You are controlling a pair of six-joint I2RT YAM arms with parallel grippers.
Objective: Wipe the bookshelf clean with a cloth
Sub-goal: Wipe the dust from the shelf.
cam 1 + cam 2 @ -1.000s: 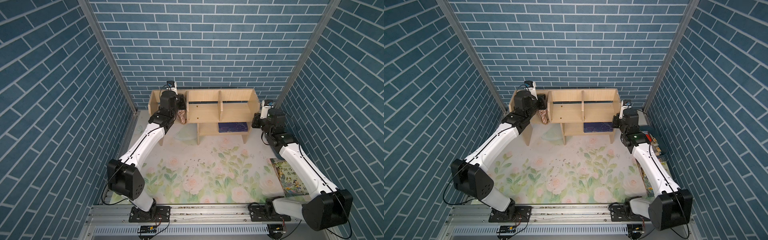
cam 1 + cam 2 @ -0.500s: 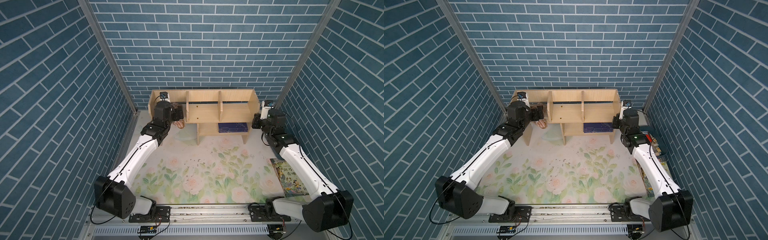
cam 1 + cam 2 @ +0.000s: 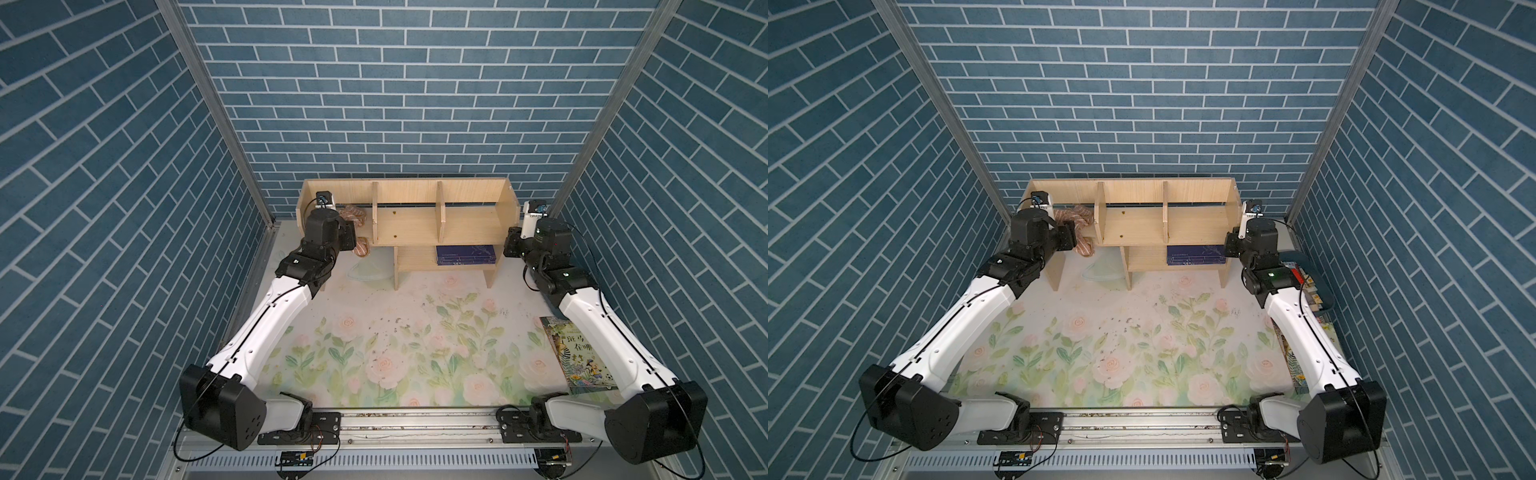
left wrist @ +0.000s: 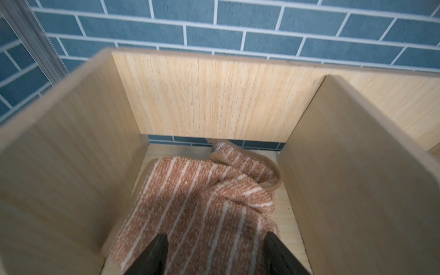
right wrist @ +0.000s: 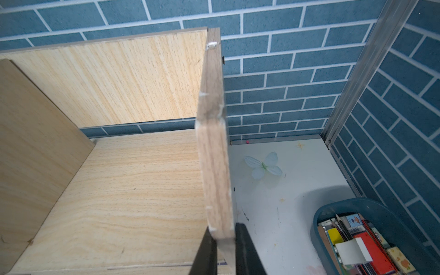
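The light-wood bookshelf stands against the back wall. The brown and beige striped cloth lies crumpled on the floor of its leftmost upper compartment. In both top views the cloth has one end drooping over the front edge. My left gripper is at that compartment's mouth, its fingers spread wide apart over the cloth. My right gripper is shut on the front edge of the shelf's right end panel.
A dark blue book lies in the lower cubby. A picture book lies on the floral mat at the right, partly under the right arm. A teal bin of small books sits in the back right corner. Crumbs dot the mat.
The left arm swung lower and outward, and its wrist drew back to the left compartment's mouth. Its jaws spread apart, and more cloth now lies inside the compartment. The right arm has not moved.
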